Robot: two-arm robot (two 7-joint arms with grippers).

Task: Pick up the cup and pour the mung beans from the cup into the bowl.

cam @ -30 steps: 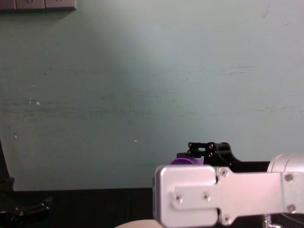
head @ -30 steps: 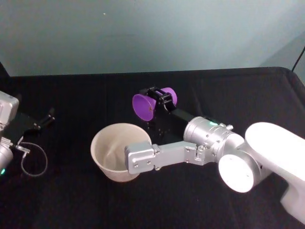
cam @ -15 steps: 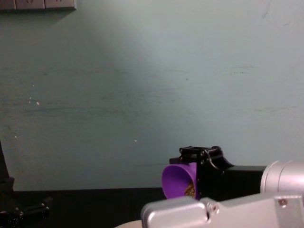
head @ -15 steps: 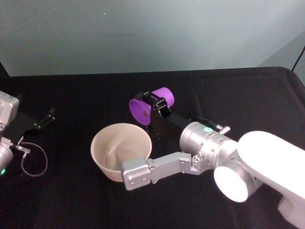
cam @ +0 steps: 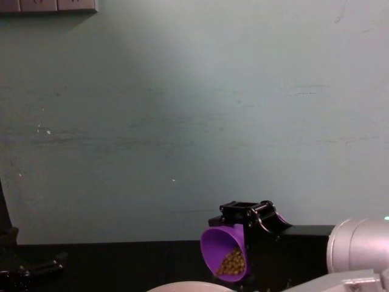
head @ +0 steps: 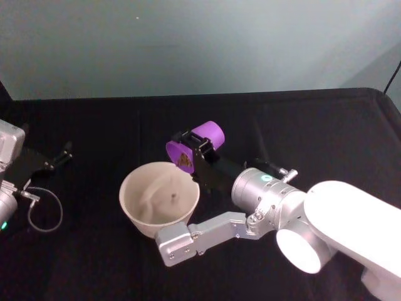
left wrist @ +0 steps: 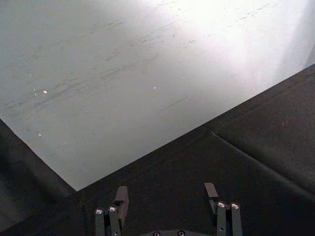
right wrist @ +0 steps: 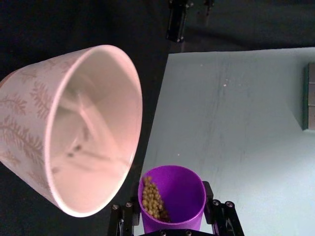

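The right gripper [head: 193,141], clamped on the cup [head: 210,132], tips its mouth leftward above the bowl's [head: 128,182] far-right rim so the mung beans [cam: 232,263] slide to the lip. The left gripper [left wrist: 166,194] is parked far left, fingers apart.

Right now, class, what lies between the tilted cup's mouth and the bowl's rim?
Nothing solid: the right wrist view shows a bare gap between the cup, held by the right hand, and the bowl. The left hand rests at the table's left.
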